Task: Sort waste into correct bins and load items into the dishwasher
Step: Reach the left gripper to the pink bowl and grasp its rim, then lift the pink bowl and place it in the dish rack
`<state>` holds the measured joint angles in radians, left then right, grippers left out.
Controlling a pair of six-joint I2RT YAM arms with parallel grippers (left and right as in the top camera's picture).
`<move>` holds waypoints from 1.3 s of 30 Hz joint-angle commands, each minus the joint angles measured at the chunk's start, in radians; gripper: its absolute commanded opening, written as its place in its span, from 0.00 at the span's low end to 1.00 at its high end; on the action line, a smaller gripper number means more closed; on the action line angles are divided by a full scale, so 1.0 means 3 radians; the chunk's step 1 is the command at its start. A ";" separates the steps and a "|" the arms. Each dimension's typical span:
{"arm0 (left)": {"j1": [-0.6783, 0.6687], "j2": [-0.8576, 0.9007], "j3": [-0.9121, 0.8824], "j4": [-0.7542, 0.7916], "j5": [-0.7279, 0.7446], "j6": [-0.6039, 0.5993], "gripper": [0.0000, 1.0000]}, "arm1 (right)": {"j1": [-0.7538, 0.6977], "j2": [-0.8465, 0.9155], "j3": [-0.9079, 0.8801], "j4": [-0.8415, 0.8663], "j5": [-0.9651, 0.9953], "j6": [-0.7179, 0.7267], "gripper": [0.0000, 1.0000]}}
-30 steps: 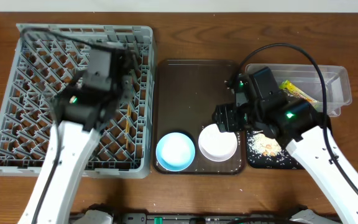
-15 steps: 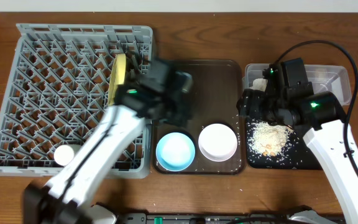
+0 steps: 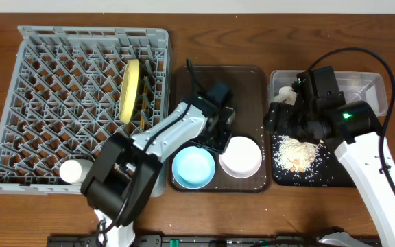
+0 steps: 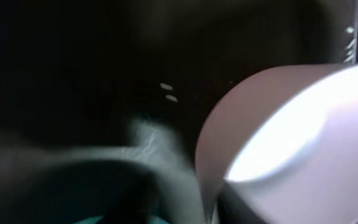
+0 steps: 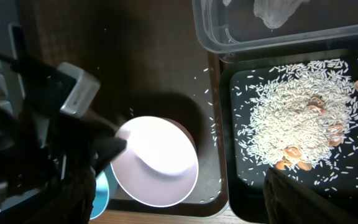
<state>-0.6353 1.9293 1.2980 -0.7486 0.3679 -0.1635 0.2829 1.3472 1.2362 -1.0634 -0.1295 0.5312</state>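
Your left gripper [image 3: 218,135] is reaching onto the dark brown serving tray [image 3: 214,82] mid-counter, sitting at the small white bowl's [image 3: 241,158] left rim, the light blue bowl [image 3: 194,167] just beside it on the left. Its fingers are partly apart. Your right gripper [image 3: 278,118] is hanging spread wide, empty, over the crumbs [image 3: 295,151] on the black tray [image 3: 315,180] near the right edge. The yellow plate [image 3: 129,89] is standing upright in the dish rack [image 3: 46,82] by the left edge.
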 commanded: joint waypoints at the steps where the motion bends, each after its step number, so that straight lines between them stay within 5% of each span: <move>1: -0.0003 0.0031 -0.0010 0.0076 0.0022 0.0001 0.11 | -0.0029 -0.0033 0.0056 -0.0009 0.0057 0.0034 0.85; 10: 0.0088 -0.0370 0.0131 0.0038 -0.0051 -0.0003 0.08 | -0.0029 -0.0033 0.0056 -0.0010 0.0057 0.0033 0.85; 15: 0.0320 -0.0971 0.0211 -0.0318 -0.0999 -0.0088 0.07 | -0.0029 -0.0033 0.0056 -0.0010 0.0058 0.0032 0.86; 24: 0.0921 -0.2176 0.0210 -0.0814 -0.3548 0.0036 0.07 | -0.0029 -0.0033 0.0056 0.0010 0.0071 0.0033 0.88; 29: 0.1214 -0.2261 0.0209 -0.0603 -0.4180 0.0286 0.08 | -0.0029 -0.0033 0.0056 0.0032 0.0071 0.0033 0.88; 34: 0.1572 -0.2010 0.0174 -0.0075 -0.4264 0.0930 0.08 | -0.0029 -0.0033 0.0056 0.0055 0.0072 0.0033 0.89; 39: 0.1830 -0.1593 0.0170 0.0295 -0.4756 0.0975 0.07 | -0.0029 -0.0033 0.0056 0.0055 0.0072 0.0032 0.90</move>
<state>-0.1303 1.3720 1.3434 -0.6968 -0.9039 0.0685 0.2825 1.3472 1.2362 -1.0492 -0.1181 0.5335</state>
